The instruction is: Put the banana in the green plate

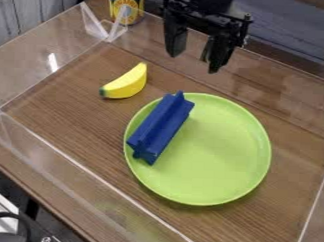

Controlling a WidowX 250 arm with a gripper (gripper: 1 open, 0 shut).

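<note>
The claw (197, 46) is hanging above the far side of the wooden desk (71, 115) with its dark fingers spread apart and gripping nothing, pointing down. The banana (123, 82) is lying on the desk to the left of the green plate (237, 161), near its rim but apart from it. A blue block (161, 127) is resting on the plate's left part, overhanging the rim slightly, while a yellow container (123, 7) is standing at the back.
</note>
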